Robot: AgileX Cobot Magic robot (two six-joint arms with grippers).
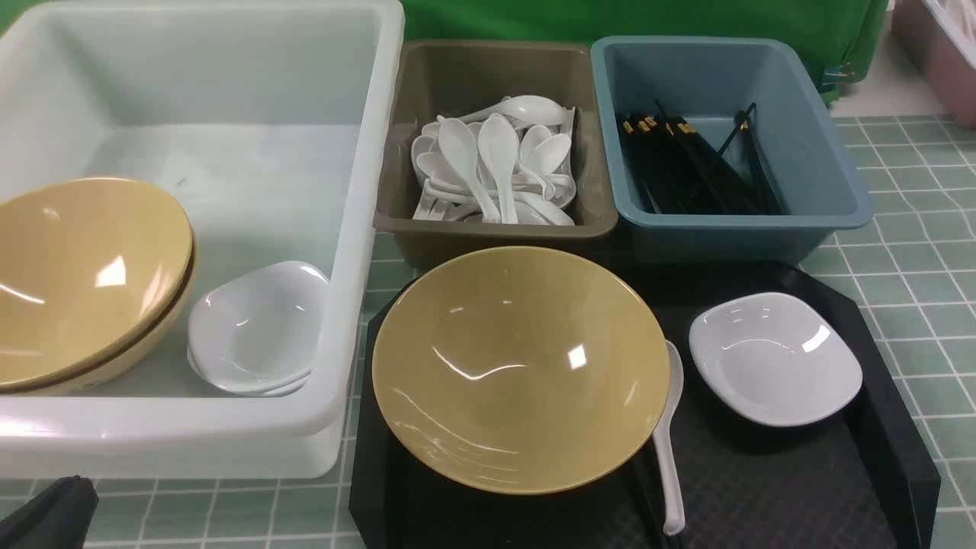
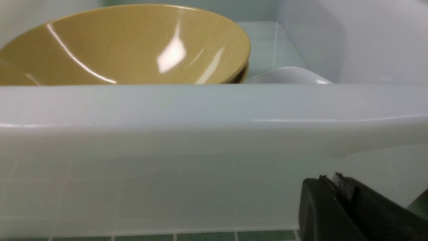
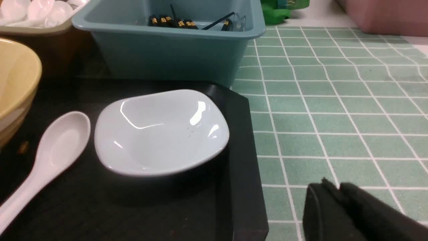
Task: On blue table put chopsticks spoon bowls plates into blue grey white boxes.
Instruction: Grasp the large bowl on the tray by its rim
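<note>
Left gripper point(image 2: 336, 183) pinched closed, empty, white box point(image 2: 214, 110) wall just ahead. Right gripper point(image 3: 333, 190) nearly closed, empty too, plate point(image 3: 160, 134) near, ahead of it

Your right gripper point(image 3: 336, 187) shows over the blue table point(image 3: 334, 110), just off the black tray point(image 3: 242, 160) edge. Its two dark fingers are close together, a small gap between them.

On the tray: one white plate point(image 3: 160, 134), upright, empty. The spoon point(image 3: 50, 154) lies beside it, scoop up, near but apart. A tan bowl point(image 3: 16, 73) is partly cut off by the frame edge, beyond the spoon.

Past the tray, the blue box point(image 3: 167, 53) holds chopsticks point(image 3: 174, 22), gold bands showing. The grey-brown box point(image 3: 36, 31) next to it holds white spoons point(image 3: 33, 10).
</note>
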